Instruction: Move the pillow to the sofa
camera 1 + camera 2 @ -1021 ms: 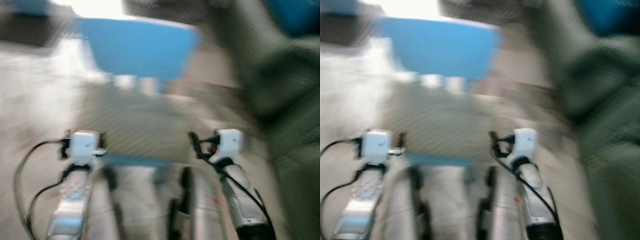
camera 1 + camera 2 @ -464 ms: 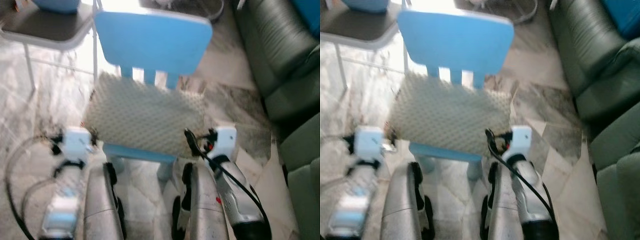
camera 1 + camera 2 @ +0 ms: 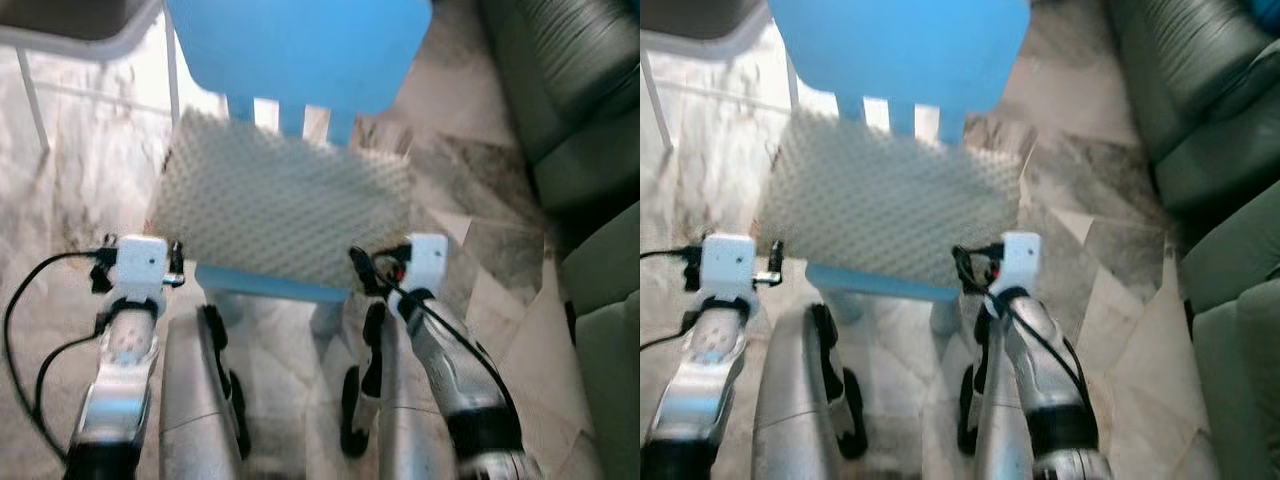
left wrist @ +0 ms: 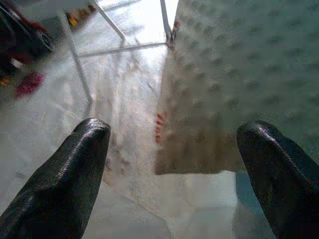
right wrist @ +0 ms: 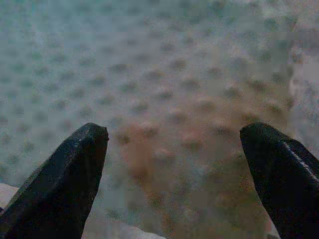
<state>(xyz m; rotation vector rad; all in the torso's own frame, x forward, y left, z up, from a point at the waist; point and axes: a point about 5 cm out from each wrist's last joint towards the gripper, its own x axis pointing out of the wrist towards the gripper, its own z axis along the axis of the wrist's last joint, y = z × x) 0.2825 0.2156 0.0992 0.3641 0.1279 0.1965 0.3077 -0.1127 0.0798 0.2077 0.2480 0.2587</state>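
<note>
The pillow [image 3: 285, 210] lies on the blue chair [image 3: 300, 50], the sofa [image 3: 590, 150] to your right; both the left gripper [image 4: 174, 169] and right gripper [image 5: 172, 164] are spread wide and empty; a shallow pinch may slip off.

- Left arm [image 3: 118, 375]: lower left of head view, reaching forward.
- Left gripper [image 4: 174, 164]: fingers spread wide, nothing between.
- Right arm [image 3: 450, 370]: lower right, apparently angled inward; blurred.
- Right gripper [image 5: 174, 164]: fingers spread wide.
</note>
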